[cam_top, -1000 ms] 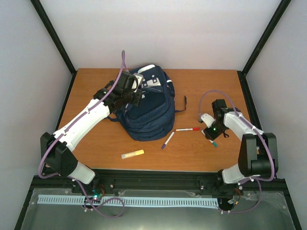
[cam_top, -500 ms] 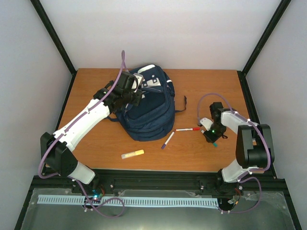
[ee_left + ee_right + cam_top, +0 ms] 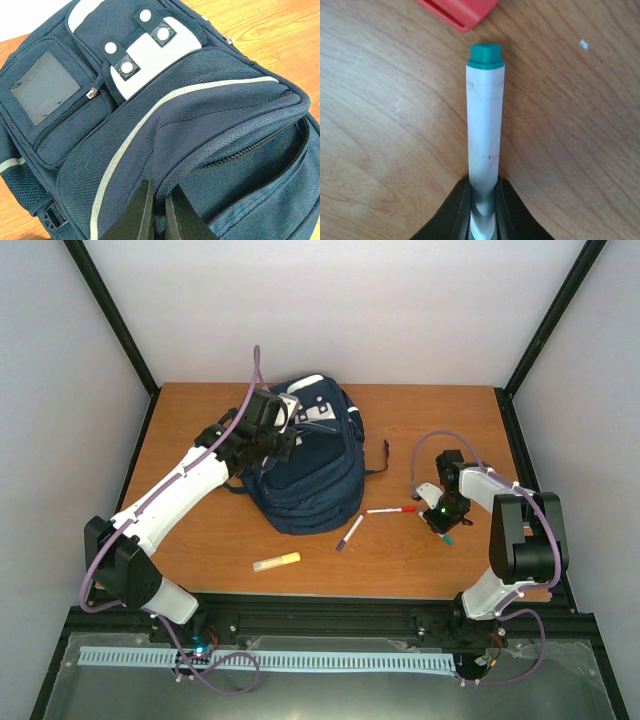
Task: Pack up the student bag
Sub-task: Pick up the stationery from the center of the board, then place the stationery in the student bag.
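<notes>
Right wrist view: the right gripper (image 3: pixel 482 187) is clamped on the white barrel of a green-capped marker (image 3: pixel 486 125), the fingers pressed against both sides. The marker's long axis runs straight out ahead of the fingers, rear end leading, low over the table (image 3: pixel 380 125). A red piece (image 3: pixel 457 11) is seen just past the rear end, apart from it; what it belongs to cannot be told from this view.

Top external view: the student bag (image 3: pixel 305 465) is laid flat, well apart from the right gripper (image 3: pixel 443 523), off toward the left arm's side and slightly farther from the bases. A red-capped marker (image 3: pixel 392 510) and a purple marker (image 3: pixel 350 532) lie between tool and bag; a yellow highlighter (image 3: pixel 276 562) lies nearer the bases.

Left wrist view: the left gripper (image 3: pixel 159 200) is closed, fingertips pinched on the fabric edge of the student bag (image 3: pixel 200 125) beside a gaping zip opening. The opening's slit runs ahead and to the right of these fingers.

Judgement: the left arm is nearer the bag and appears to hold its mouth up. The held marker must be carried sideways toward that mouth, and it will probably go in more easily with its axis turned along the slit.
</notes>
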### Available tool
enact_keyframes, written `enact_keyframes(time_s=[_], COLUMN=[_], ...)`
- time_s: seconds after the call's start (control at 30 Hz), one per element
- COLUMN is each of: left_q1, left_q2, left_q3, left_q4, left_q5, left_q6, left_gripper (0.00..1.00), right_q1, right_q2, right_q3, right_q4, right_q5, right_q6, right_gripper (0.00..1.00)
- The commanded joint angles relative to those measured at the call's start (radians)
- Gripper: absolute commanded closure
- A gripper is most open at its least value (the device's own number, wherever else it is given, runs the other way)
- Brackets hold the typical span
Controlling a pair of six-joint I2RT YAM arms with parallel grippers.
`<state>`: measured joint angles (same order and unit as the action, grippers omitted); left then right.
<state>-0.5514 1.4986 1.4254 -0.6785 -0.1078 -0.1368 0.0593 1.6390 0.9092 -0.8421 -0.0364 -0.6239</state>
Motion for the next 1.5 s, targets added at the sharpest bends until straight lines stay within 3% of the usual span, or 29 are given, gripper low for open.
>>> enact_keyframes(time_s=[0.0, 0.27, 0.53, 0.73, 0.9, 1.03, 1.47], left_q1=[0.011, 0.011, 0.011, 0.011, 0.011, 0.011, 0.011], left_q2=[-0.046, -0.041, -0.032, -0.028, -0.022, -0.026, -0.028], left_q3=[0.041, 0.043, 0.044, 0.049, 0.051, 0.05, 0.051], left_q4=[0.042, 0.043, 0.039, 0.036, 0.03, 0.031, 0.032], left_q5=[0.008, 0.013, 0.012, 0.027, 0.03, 0.028, 0.033], left_q6=[-0.035, -0.036, -0.037, -0.043, -0.043, -0.041, -0.038], left_gripper=[0.99, 0.99, 0.99, 0.99, 0.99, 0.99, 0.99], right_q1=[-0.004, 0.092, 0.382, 0.652, 0.866, 0.952, 1.019], right_q2=[-0.021, -0.149, -0.206, -0.171, -0.092, -0.014, 0.135], right_q3=[0.02, 0.115, 0.272, 0.464, 0.518, 0.493, 0.466], right_q4=[-0.033, -0.107, -0.149, -0.133, -0.053, 0.064, 0.431], right_q5=[-0.05, -0.115, -0.023, 0.179, 0.405, 0.543, 0.731], right_q6=[0.008, 0.021, 0.046, 0.034, -0.08, -0.209, -0.62], right_gripper=[0.97, 0.97, 0.97, 0.97, 0.97, 0.97, 0.97])
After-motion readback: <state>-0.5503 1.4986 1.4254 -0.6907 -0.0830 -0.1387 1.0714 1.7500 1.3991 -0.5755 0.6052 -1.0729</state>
